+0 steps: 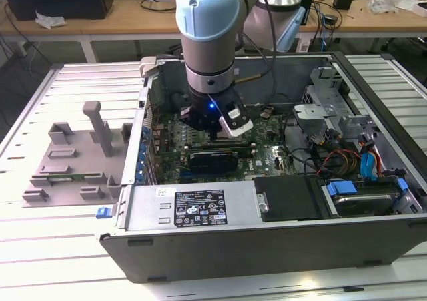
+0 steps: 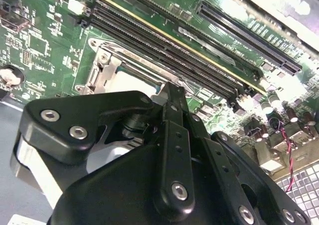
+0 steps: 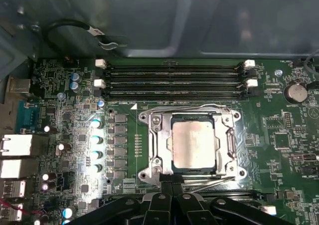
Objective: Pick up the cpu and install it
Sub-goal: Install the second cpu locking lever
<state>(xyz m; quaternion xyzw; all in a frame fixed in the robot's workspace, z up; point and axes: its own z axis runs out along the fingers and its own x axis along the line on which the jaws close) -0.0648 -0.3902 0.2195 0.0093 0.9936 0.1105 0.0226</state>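
First wrist view: the gripper (image 3: 172,187) hangs at the lower middle of the frame with its black fingers (image 3: 164,191) pressed together, grasping nothing. Just above them the one cpu (image 3: 193,144), silver-topped, lies seated in the single metal-framed socket (image 3: 152,145) at frame centre. Four memory slots (image 3: 174,78) run across the green motherboard (image 3: 279,135) above it. In the exterior view the arm (image 1: 208,41) reaches down into the open computer case (image 1: 267,247); one grey tray (image 1: 67,157) sits at left
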